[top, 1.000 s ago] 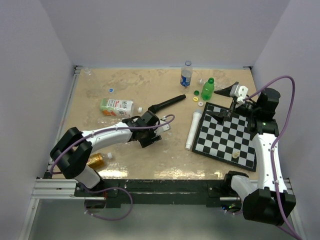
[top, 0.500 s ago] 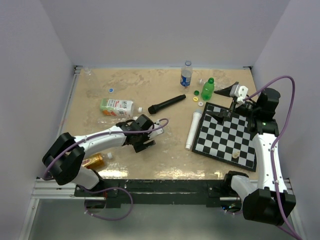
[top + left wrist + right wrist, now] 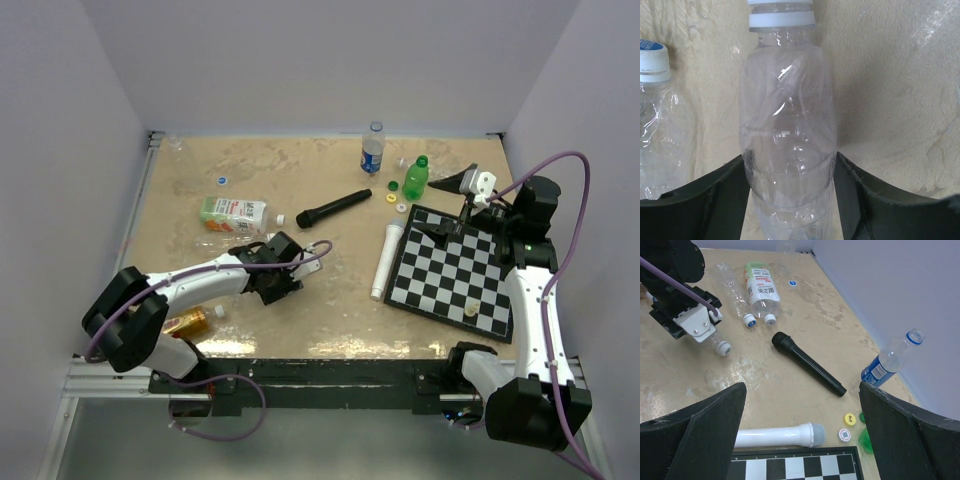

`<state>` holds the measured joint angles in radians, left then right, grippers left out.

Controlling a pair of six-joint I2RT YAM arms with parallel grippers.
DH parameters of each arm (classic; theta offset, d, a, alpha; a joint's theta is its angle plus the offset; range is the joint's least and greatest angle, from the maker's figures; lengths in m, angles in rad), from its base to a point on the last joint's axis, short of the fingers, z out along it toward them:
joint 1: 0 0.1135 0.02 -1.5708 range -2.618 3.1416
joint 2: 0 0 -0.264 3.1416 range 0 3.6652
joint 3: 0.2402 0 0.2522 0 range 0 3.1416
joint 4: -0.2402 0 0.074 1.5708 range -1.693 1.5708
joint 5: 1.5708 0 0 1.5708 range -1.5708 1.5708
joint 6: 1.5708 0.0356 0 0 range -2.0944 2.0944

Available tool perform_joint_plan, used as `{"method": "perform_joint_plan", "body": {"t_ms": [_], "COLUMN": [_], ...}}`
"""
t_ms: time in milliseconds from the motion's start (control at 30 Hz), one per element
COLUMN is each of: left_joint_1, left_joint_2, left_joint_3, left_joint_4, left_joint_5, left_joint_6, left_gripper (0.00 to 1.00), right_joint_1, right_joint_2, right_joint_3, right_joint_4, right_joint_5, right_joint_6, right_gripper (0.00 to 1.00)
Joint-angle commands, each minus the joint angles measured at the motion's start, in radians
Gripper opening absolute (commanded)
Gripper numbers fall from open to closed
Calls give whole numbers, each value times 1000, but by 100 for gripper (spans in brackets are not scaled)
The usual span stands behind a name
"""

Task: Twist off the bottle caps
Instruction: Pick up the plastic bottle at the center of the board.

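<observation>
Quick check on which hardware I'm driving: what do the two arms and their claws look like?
The left arm and right arm have white shells, black joints and a purple cable looping alongside each. The left claw and right claw have dark, wedge-shaped fingers.

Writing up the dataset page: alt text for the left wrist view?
A clear plastic bottle with a white screw cap lies between the left hand's two dark fingers, which touch its sides. A second clear bottle with a blue-topped cap lies at its left on the beige table.
</observation>
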<state>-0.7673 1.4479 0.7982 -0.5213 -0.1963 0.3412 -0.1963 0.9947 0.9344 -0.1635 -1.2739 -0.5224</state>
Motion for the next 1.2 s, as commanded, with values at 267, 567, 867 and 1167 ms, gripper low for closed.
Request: {"method": "perform_joint_plan", "body": {"t_ms": [267,567,867,1167], "left_joint_1": [5,-15,-29,-26], "left_joint_2": [-23,-201,-264,-273], "left_joint_3": [7,27,49,6], "left_joint_4": [33,95,181,279], "left_joint_5": [60,192,314,320], "left_joint_6": [7,15,-53,-36], "left_gripper": [24,14,7,6], "right_joint_1": [5,5,104,255], "right_joint_2": [-5,8,87,324], "right_joint_3": [1,6,84,319], "right_joint_4": [25,19,-129,-669], "right_joint_5": [2,-1,83,211], "right_joint_6": [10,12,-100,-534], "right_gripper": [98,98,98,98]}}
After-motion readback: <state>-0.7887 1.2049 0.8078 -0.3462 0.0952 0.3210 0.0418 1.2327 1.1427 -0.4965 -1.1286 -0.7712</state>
